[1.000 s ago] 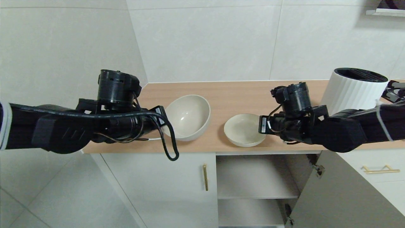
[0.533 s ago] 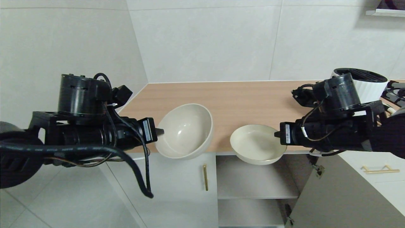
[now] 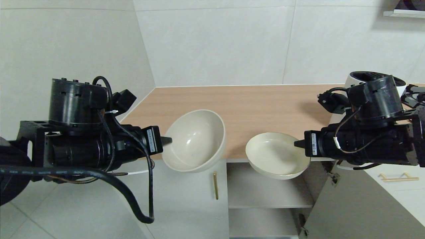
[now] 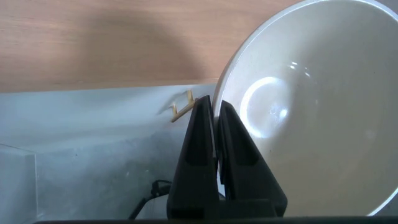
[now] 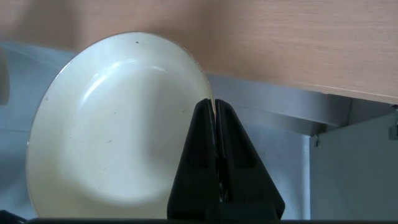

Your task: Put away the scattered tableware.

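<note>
A deep cream bowl point(image 3: 196, 141) hangs in the air at the front edge of the wooden counter point(image 3: 242, 103), tilted, with my left gripper point(image 3: 167, 140) shut on its rim. In the left wrist view the bowl point(image 4: 311, 106) fills one side and the left gripper point(image 4: 214, 118) pinches its edge. A shallower cream bowl point(image 3: 277, 156) is held off the counter over the open cabinet, my right gripper point(image 3: 298, 143) shut on its rim. The right wrist view shows that bowl point(image 5: 118, 124) clamped by the right gripper point(image 5: 214, 115).
Below the counter an open cabinet point(image 3: 265, 186) shows two bare shelves, its door point(image 3: 352, 205) swung out to the right. A closed door with a brass handle point(image 3: 215, 185) is to its left. A white ribbed container point(image 3: 375, 79) stands at the counter's right end.
Both arms have drawn back from the counter towards me, lifting the two bowls off the wood. The bowls now hang past the front edge, the right one in front of the open cabinet.
</note>
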